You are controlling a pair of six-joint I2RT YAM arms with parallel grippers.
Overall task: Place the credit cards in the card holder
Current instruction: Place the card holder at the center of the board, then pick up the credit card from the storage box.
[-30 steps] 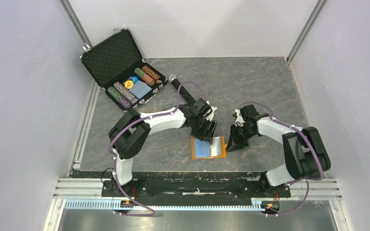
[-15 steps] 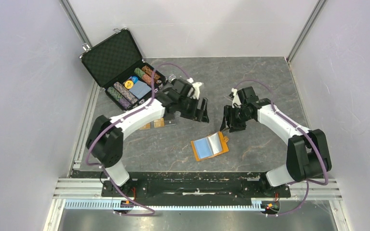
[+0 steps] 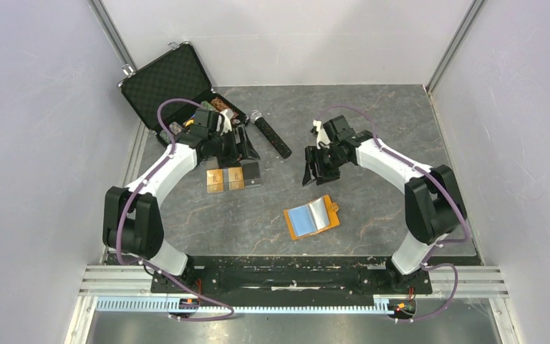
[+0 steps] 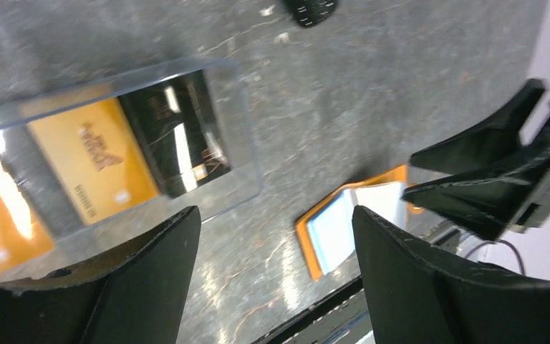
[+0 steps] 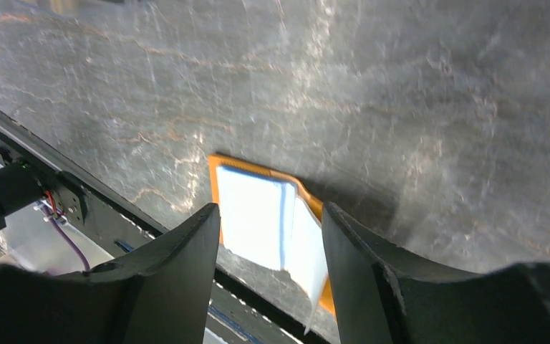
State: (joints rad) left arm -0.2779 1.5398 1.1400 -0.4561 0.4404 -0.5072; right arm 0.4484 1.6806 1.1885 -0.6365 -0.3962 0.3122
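The orange card holder (image 3: 312, 217) lies open on the table near the front, its light blue lining up; it also shows in the left wrist view (image 4: 351, 223) and the right wrist view (image 5: 265, 215). Two gold-tan cards (image 3: 224, 178) and a black card (image 3: 251, 172) lie side by side to its far left. In the left wrist view a gold card (image 4: 89, 159) and the black card (image 4: 175, 132) lie under a clear sheet. My left gripper (image 3: 247, 148) (image 4: 276, 215) is open and empty just behind the cards. My right gripper (image 3: 309, 170) (image 5: 271, 208) is open and empty, behind the holder.
An open black foam-lined case (image 3: 179, 93) with poker chips stands at the back left, close to my left arm. A black microphone-like stick (image 3: 272, 136) lies between the two grippers. Grey walls close in the table on three sides.
My left arm has swung from over the card holder back and left to the cards. My right gripper has moved back and left, away from the holder. The holder has turned slightly.
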